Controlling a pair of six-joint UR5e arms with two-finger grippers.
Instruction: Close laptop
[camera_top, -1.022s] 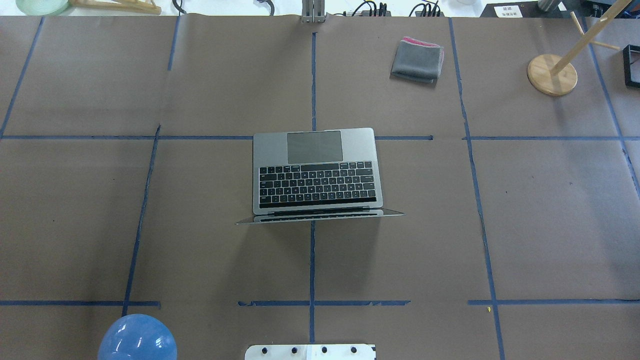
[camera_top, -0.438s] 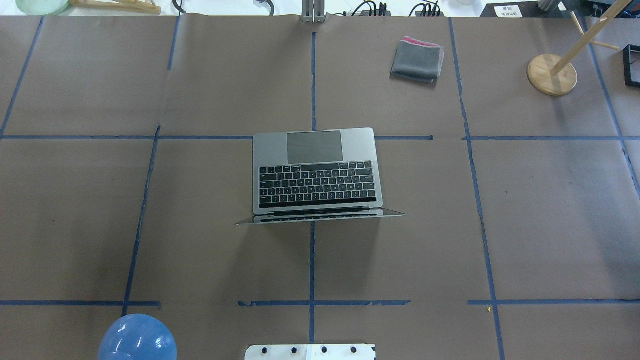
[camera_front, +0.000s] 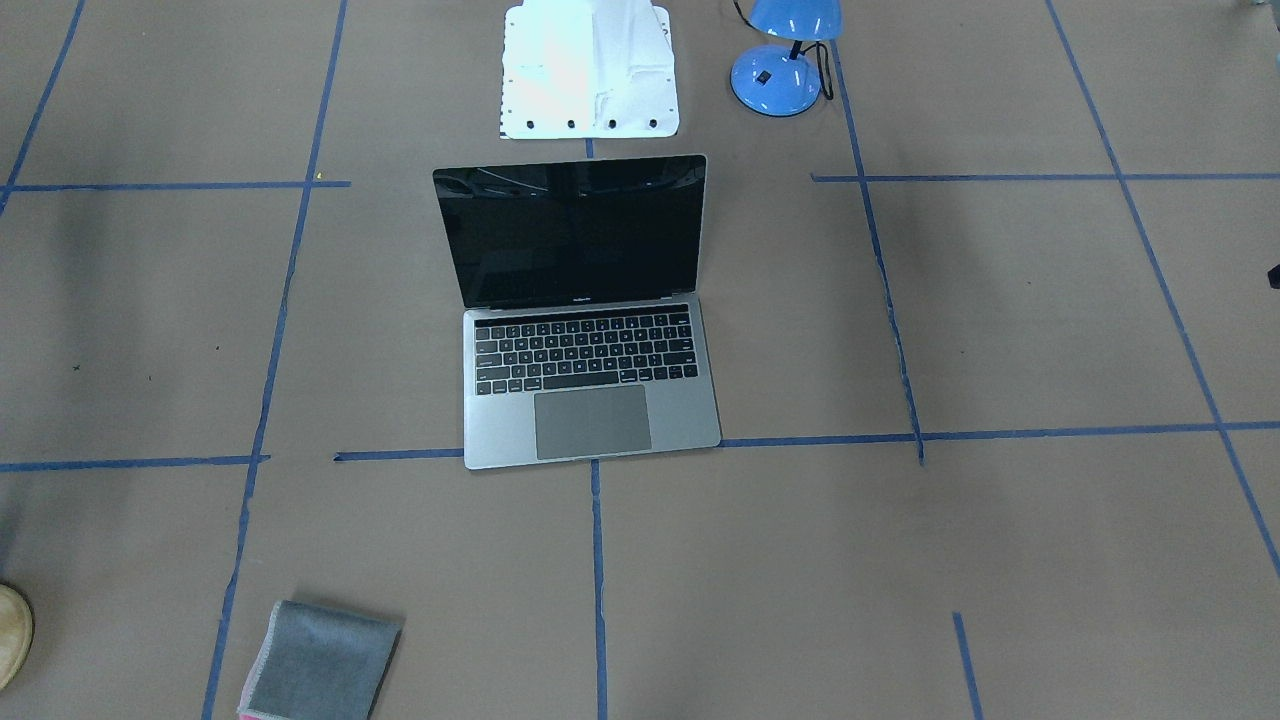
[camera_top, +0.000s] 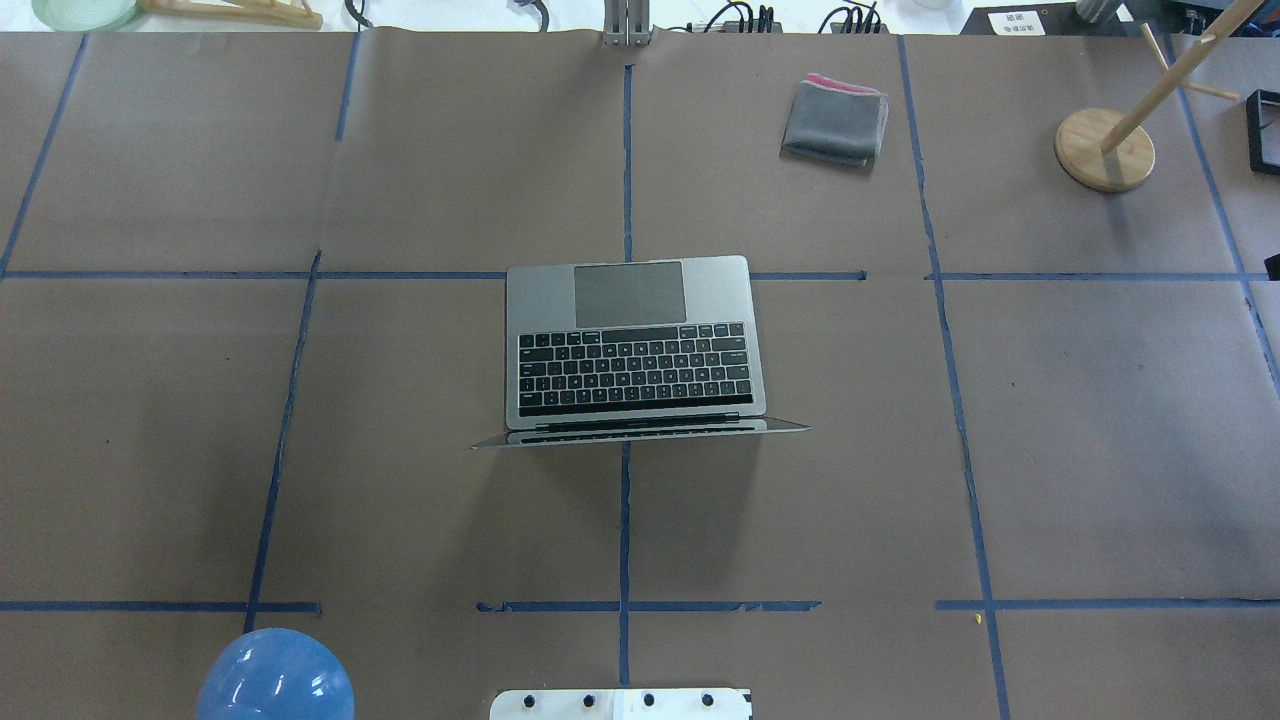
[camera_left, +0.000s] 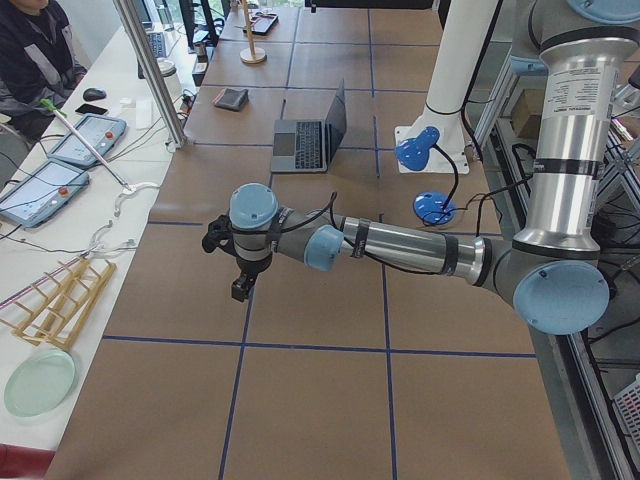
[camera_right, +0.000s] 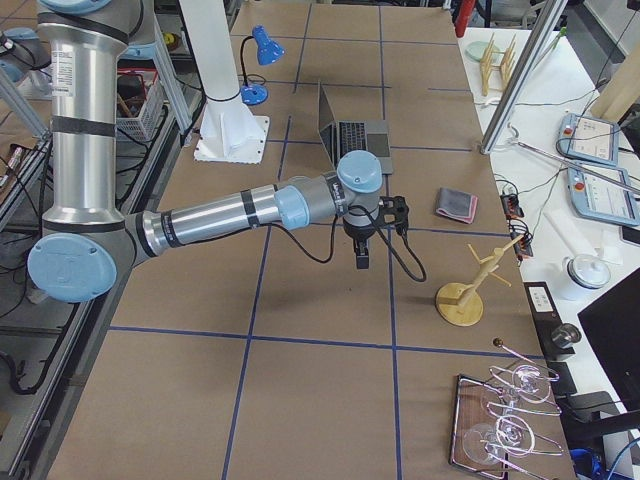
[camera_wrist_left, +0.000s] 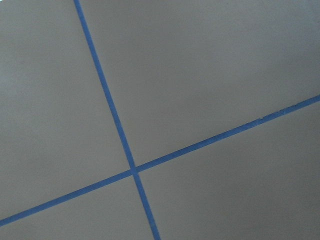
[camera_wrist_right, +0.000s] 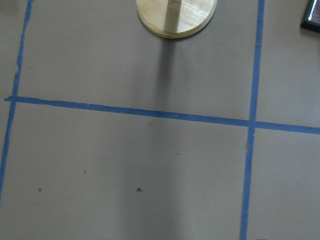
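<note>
The laptop (camera_top: 630, 340) sits open in the middle of the table (camera_top: 200, 400), keyboard up and trackpad on the side away from the robot. Its lid stands close to upright on the robot's side, so from overhead it shows only as a thin edge. From across the table the screen is glossy, black and unlit. Nothing touches the laptop.

Both arms are well away from it. The left gripper (camera_left: 241, 290) hangs over bare table far off to the laptop's left, pointing down, clear of the surface. Its wrist camera takes in only brown paper and two crossing strips of blue tape. From where it can be seen I cannot tell whether its fingers are apart or together.

The right gripper (camera_right: 362, 262) hangs far out to the laptop's right, also pointing down over the table. Its wrist camera looks at paper, tape lines and the round foot of the wooden stand (camera_top: 1104, 150). I cannot tell how its fingers are set either.

A folded grey cloth (camera_top: 835, 122) lies beyond the laptop, on its far side and somewhat right, well apart from it. The stand is further right than the cloth. A blue lamp (camera_top: 275, 675) is on the robot's side of the laptop, off to its left, beside the white base plate (camera_top: 620, 703).
</note>
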